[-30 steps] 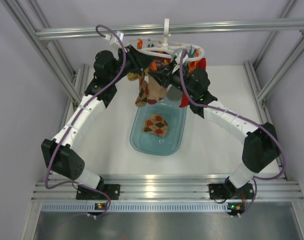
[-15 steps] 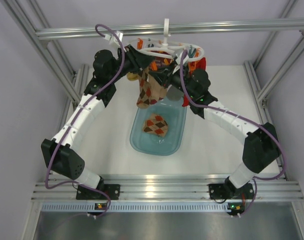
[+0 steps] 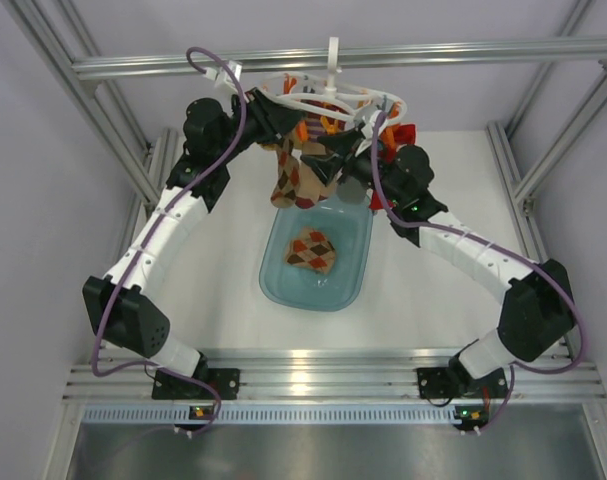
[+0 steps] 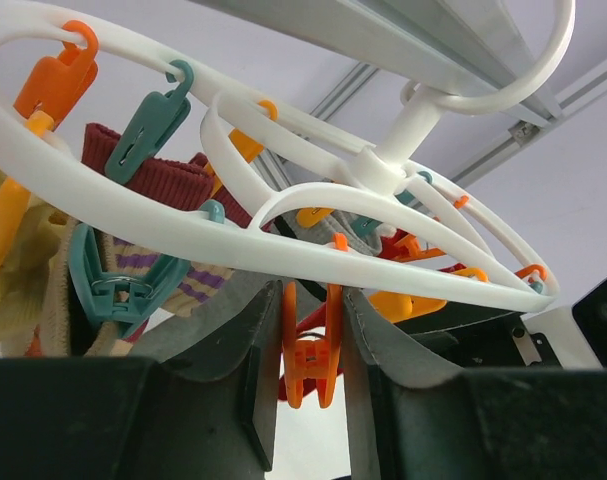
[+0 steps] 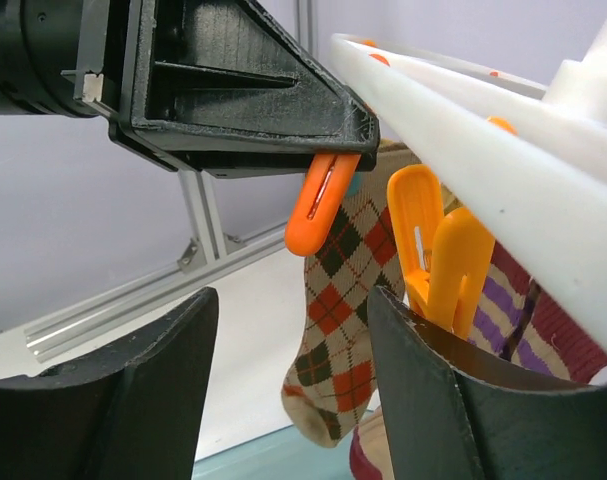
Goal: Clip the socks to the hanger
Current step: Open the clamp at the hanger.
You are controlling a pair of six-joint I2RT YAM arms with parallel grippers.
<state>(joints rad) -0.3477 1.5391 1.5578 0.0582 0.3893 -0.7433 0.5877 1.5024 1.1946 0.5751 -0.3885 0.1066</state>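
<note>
Nearest us, the left claw (image 4: pixel 308 310) presses both fingers against the sides of an orange plastic clip (image 4: pixel 308 365), pinching it just under the ring it hangs from. The right claw (image 5: pixel 291 300) is spread wide with nothing between its fingers.

Just past the right claw's open fingers hangs a brown-orange-red argyle fabric sock (image 5: pixel 338 320), toe down. Its cuff runs up behind the left claw, so we cannot tell what holds it. Above both claws spreads the white plastic round hanger (image 4: pixel 233 235), already carrying a purple-striped sock (image 5: pixel 503 300) beside the right claw and a dark red ribbed one (image 4: pixel 158 180) up and left of the left claw.

Compared with a second ago, the right claw has shifted slightly away from the left claw, its elbow swinging outward. The hanging sock has barely moved. We judge this clipping is at its closing stage.

Far below both claws, another argyle sock (image 3: pixel 311 250) waits in the translucent blue plastic tray (image 3: pixel 278 285).
</note>
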